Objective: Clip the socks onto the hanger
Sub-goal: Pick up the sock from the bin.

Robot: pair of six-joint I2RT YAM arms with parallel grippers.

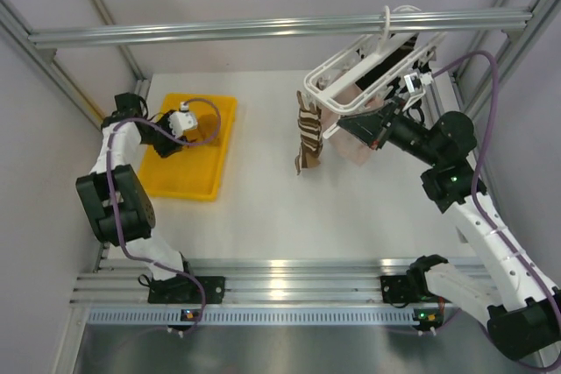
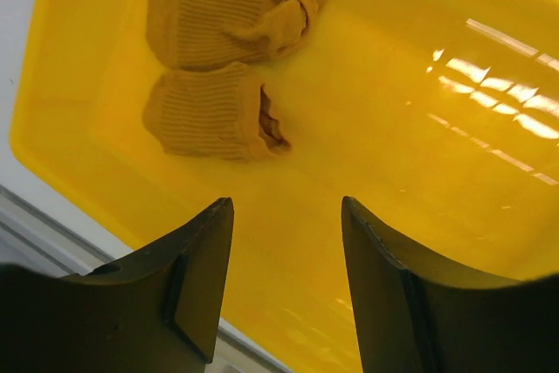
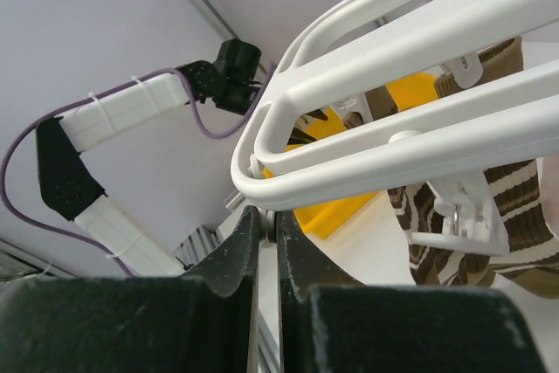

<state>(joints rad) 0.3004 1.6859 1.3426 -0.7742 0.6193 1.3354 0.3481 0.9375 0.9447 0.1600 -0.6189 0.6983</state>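
Mustard socks (image 2: 205, 111) lie below spread left end effector (image 2: 286, 216); right end effector (image 3: 268, 216) pressed together by hanger (image 3: 367, 163)

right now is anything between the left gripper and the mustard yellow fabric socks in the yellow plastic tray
Nothing visible does. The open left gripper hangs over the yellow plastic tray; the two mustard yellow fabric socks lie beyond its fingertips, only bare tray floor between.
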